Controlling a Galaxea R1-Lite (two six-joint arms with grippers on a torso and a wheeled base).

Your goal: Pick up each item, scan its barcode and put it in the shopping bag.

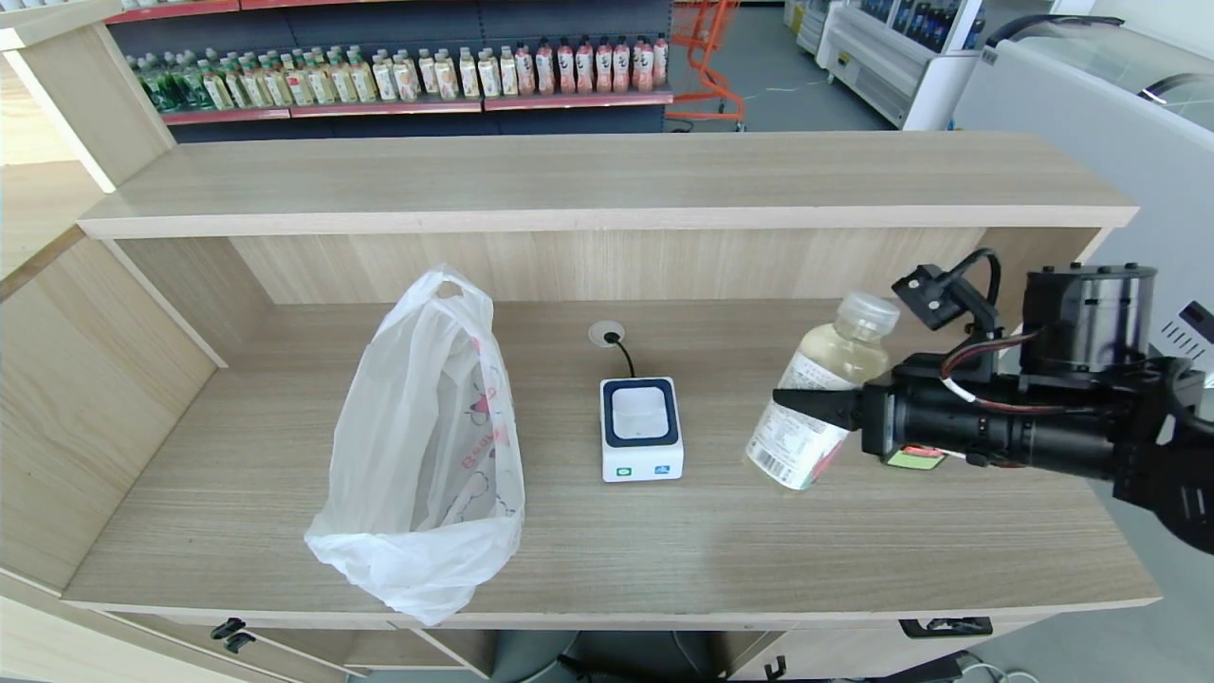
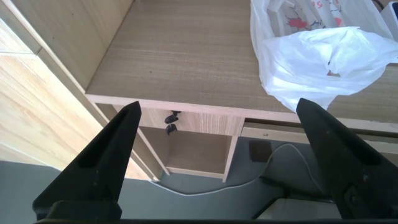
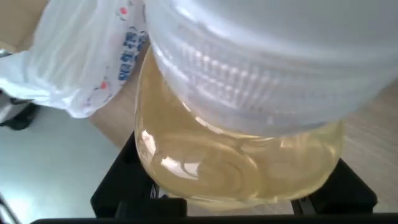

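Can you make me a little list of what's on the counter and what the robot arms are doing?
Bottle: pale drink, tilted, held by the right gripper, right of the scanner
Scanner: white box, middle of the counter
Shopping bag: white plastic, standing up, left of the scanner
Left gripper: open, out past the counter's front edge

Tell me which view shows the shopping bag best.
Head view: the whole shopping bag stands upright on the counter. The left wrist view catches its crumpled lower part, the right wrist view one printed side.
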